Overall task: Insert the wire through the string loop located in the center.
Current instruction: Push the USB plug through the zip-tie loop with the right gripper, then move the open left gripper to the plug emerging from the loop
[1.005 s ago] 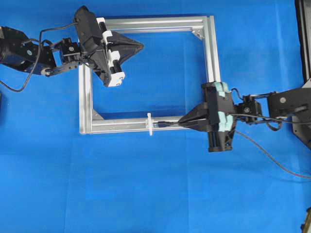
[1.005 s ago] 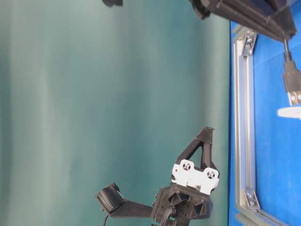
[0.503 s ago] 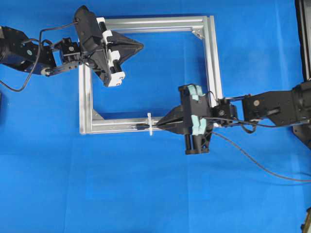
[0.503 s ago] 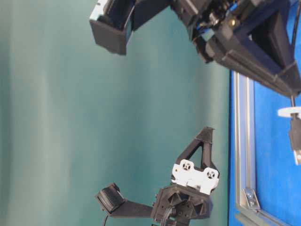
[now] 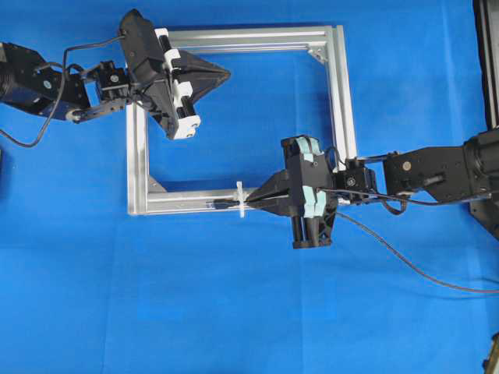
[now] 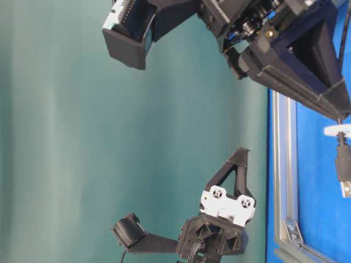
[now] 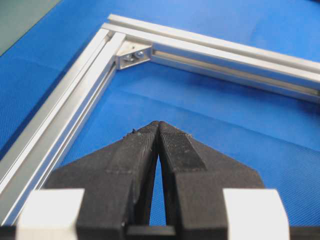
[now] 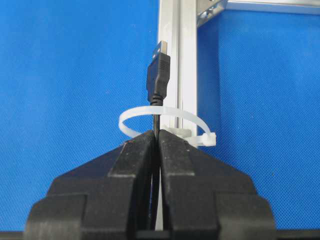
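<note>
My right gripper (image 5: 254, 203) (image 8: 157, 133) is shut on the wire, a thin black cable (image 5: 405, 263) ending in a black plug (image 8: 158, 75) with a metallic tip. The plug (image 5: 222, 205) has passed through the string loop (image 5: 241, 199) (image 8: 165, 119), a thin white tie on the near bar of the silver frame (image 5: 187, 204). The plug also shows in the table-level view (image 6: 344, 167), just beyond the loop (image 6: 338, 130). My left gripper (image 5: 226, 75) (image 7: 158, 123) is shut and empty, hovering inside the frame's far left corner.
The silver frame (image 7: 210, 55) lies on a blue cloth. The wire trails off to the right edge of the table. A corner bracket (image 7: 134, 54) sits ahead of my left gripper. A dark stand (image 5: 487, 54) is at the far right.
My right gripper moved left along the near bar with the wire. The plug went from short of the loop to through it and out the other side. The left arm stayed still.
</note>
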Robot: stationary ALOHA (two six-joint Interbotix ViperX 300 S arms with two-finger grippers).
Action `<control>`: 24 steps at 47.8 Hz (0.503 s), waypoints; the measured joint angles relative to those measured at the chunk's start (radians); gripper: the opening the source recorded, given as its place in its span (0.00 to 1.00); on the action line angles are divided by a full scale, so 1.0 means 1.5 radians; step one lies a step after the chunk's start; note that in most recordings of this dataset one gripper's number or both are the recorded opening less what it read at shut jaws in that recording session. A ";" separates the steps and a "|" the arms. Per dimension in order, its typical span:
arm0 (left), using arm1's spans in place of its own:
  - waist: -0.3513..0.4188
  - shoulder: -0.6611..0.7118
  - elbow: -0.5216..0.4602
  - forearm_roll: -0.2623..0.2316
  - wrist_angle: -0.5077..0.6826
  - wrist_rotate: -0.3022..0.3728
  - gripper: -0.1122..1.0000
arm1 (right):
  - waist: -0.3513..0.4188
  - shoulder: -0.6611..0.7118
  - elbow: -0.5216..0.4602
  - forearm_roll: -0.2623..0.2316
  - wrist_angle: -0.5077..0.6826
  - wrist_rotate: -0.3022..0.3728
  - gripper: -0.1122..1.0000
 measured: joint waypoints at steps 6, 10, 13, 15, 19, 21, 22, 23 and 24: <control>-0.003 -0.003 0.007 0.001 0.001 -0.003 0.10 | 0.000 0.000 -0.001 -0.001 0.000 0.000 0.08; -0.012 -0.008 0.021 0.001 0.000 -0.003 0.10 | -0.001 0.000 0.000 0.000 -0.001 0.000 0.08; -0.025 -0.014 0.034 0.000 0.001 -0.003 0.10 | -0.001 0.000 -0.001 -0.001 -0.001 0.000 0.08; -0.033 -0.019 0.043 0.001 0.000 -0.005 0.10 | -0.001 0.000 0.000 -0.001 -0.001 0.000 0.08; -0.054 -0.033 0.060 0.000 0.000 -0.012 0.10 | -0.002 0.000 0.000 -0.001 -0.001 0.000 0.08; -0.066 -0.040 0.066 0.000 0.001 -0.012 0.10 | -0.002 0.000 0.000 0.000 0.000 0.000 0.08; -0.073 -0.043 0.069 0.000 0.001 -0.012 0.10 | -0.002 0.000 0.000 -0.001 -0.001 0.000 0.08; -0.080 -0.046 0.071 0.001 0.000 -0.012 0.10 | -0.003 0.000 -0.001 0.000 -0.001 0.000 0.08; -0.088 -0.048 0.073 0.001 0.001 -0.014 0.10 | -0.005 0.000 0.000 -0.001 -0.001 0.000 0.08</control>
